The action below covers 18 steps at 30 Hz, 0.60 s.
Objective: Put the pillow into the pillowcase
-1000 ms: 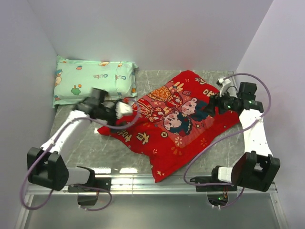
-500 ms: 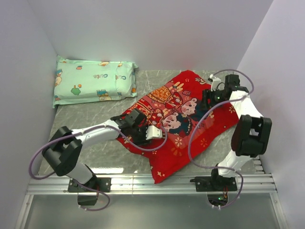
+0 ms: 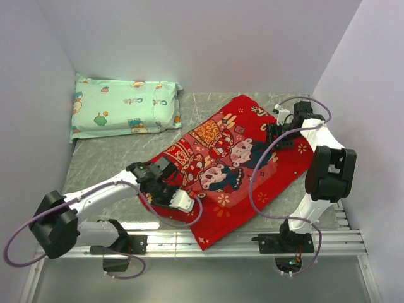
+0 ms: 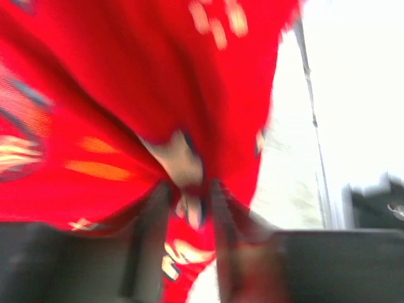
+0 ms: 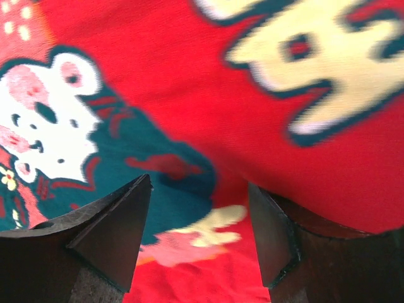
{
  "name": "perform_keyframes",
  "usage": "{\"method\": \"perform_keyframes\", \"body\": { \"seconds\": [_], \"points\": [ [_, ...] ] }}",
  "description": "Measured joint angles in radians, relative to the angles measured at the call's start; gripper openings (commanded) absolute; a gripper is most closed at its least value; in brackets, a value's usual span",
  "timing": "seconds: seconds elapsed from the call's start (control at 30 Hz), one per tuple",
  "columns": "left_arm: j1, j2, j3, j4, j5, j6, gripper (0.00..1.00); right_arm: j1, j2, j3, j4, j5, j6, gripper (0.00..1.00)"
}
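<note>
At the far-left corner of the surface (image 3: 104,161), a mint-green pillow (image 3: 123,108) reads "Cute". The left arm stretches low toward the near edge, its left pincer (image 3: 181,202) clenched on a bunched fold of the pillowcase (image 3: 221,158). A second ago it was beside the green pillow. The red pillowcase slants from mid near edge toward the far-right corner, drawn out longer than before. The right arm stands folded, its right pincer (image 3: 273,136) released over the print.

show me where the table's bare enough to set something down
Bare table between the green pillow, left arm and pillowcase; a narrower strip behind the pillowcase by the back wall. Crowded in the middle: pillowcase, left claw and right claw at it, cables.
</note>
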Motion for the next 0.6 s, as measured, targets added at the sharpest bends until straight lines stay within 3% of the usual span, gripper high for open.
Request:
{"method": "perform_keyframes", "body": {
  "seconds": [0.13,0.3,0.43,0.5,0.6],
  "points": [
    [0.046,-0.021,-0.018,-0.121,-0.010,0.008,0.62,0.002,0.000,0.001,-0.013,-0.003,-0.002,0.70],
    [0.168,0.093,0.050,-0.126,0.019,-0.128,0.63,0.002,-0.001,-0.007,-0.021,0.009,-0.032,0.70],
    [0.203,0.269,0.138,-0.011,0.017,-0.278,0.57,0.002,-0.007,-0.048,-0.020,0.033,-0.064,0.71],
    [0.223,0.402,0.205,0.047,0.009,-0.352,0.57,0.002,-0.013,-0.070,-0.022,0.044,-0.078,0.72],
    [0.286,0.601,0.425,0.014,0.016,-0.471,0.59,0.002,-0.027,-0.093,-0.024,0.061,-0.095,0.73]
  ]
}}
